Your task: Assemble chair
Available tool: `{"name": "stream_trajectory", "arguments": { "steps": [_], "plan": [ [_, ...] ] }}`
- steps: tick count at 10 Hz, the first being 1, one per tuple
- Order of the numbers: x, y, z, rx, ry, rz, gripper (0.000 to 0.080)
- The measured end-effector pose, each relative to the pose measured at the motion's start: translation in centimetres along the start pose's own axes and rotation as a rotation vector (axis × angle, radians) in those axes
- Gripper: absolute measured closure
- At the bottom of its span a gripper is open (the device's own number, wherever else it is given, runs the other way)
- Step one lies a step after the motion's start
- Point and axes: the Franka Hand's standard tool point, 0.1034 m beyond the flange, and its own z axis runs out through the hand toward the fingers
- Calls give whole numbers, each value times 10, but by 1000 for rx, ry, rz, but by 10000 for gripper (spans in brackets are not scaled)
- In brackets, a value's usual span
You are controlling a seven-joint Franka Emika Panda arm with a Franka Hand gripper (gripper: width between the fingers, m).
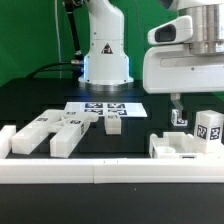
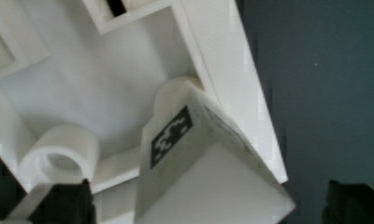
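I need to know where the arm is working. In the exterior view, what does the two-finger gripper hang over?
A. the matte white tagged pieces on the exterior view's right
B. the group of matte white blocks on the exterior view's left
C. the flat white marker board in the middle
A: the gripper hangs directly above the matte white tagged pieces on the exterior view's right.

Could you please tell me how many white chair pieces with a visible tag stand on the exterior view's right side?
2: a small tagged piece nearer the middle, and a larger tagged block by the exterior view's right edge. Further tags may be hidden.
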Motion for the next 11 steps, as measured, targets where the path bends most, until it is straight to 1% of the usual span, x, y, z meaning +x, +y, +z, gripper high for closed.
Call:
{"name": "stream_trajectory", "arguments": {
  "steps": [2, 5, 6, 8, 9, 11],
  "plan": [
    [0, 0, 0, -16, 4, -184, 150],
    [-2, 1, 3, -36, 0, -392, 150],
    [-2, 2, 4, -44, -1, -505, 151],
    [-2, 3, 4, -44, -4, -606, 151],
    [-2, 3, 4, -43, -4, -594, 150],
    [-2, 3, 4, -43, -4, -594, 415]
  ]
}}
